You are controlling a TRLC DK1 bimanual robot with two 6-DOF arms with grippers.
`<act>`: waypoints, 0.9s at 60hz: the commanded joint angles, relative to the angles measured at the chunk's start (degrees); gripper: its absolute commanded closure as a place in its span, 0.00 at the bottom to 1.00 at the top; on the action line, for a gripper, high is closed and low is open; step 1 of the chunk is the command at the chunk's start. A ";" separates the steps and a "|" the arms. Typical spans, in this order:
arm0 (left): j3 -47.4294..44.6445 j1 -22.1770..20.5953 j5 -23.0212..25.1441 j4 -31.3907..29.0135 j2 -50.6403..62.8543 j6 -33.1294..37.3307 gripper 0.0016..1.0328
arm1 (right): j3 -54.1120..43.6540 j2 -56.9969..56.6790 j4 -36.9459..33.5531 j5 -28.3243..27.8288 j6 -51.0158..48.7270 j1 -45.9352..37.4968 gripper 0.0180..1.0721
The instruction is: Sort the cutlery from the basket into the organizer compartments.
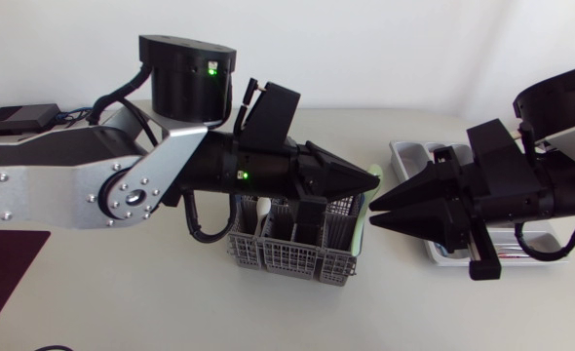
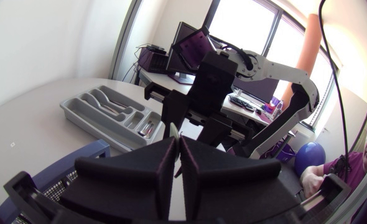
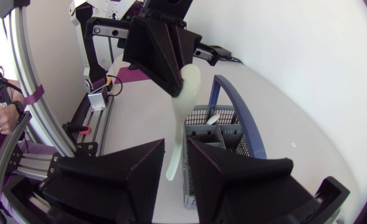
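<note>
1. Pinching the pale plastic spoon by its broad end, the left gripper is pressing both wedge fingers together on it. In the left wrist view only a thin pale sliver is poking out past the fingertips.
2. The spoon is hanging handle-down from that grip, just beside the right end of the basket. Its handle is dropping just beyond the fingertips of the right gripper.
3. The right gripper is standing spread, its fingertips just short of the handle. A narrow gap is showing on each side in the right wrist view, so it is clamping nothing.
4. The left arm is entering from the left side and lying across the basket, gripper pointing right, with two small green lights glowing on its black links. The right arm is entering from the right and lying over the organizer, gripper pointing left, so the two grippers are sitting nearly tip to tip.
5. The grey mesh basket with its blue handle is sitting on the table under the left wrist, with cutlery standing in it. The grey organizer is lying near it, with a few pieces resting in its compartments.
</note>
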 commanded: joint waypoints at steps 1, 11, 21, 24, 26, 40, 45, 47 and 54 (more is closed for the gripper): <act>1.52 -0.26 0.83 -0.32 0.34 -1.79 0.93 | 1.14 -0.52 1.29 -0.30 2.42 0.69 0.69; 1.61 -0.70 0.83 -0.32 0.52 -1.88 0.93 | 0.87 -0.17 3.22 -0.30 3.82 1.75 0.69; 1.70 -0.70 0.83 -0.32 0.61 -1.88 0.93 | 0.87 0.18 3.49 0.05 4.35 3.15 0.69; 1.70 -0.70 0.83 -0.32 0.78 -1.88 0.93 | 0.87 0.36 3.49 0.14 4.35 3.33 0.70; 1.78 -0.70 0.91 -0.32 0.78 -1.88 0.93 | 0.79 0.45 3.49 0.14 4.35 3.42 0.70; 1.78 -0.70 0.83 -0.32 0.87 -1.88 0.93 | 0.52 1.24 3.58 0.32 4.26 4.03 0.87; 1.78 -0.52 0.91 -0.32 0.87 -1.88 0.93 | 0.70 1.68 3.49 0.58 4.61 3.95 0.95; 1.78 -0.52 0.91 -0.40 0.87 -1.88 0.93 | 0.70 1.85 3.49 0.58 4.70 3.95 0.95; 1.87 -0.17 0.83 -0.58 0.87 -1.88 0.92 | 0.79 1.94 2.87 0.67 4.70 3.95 0.95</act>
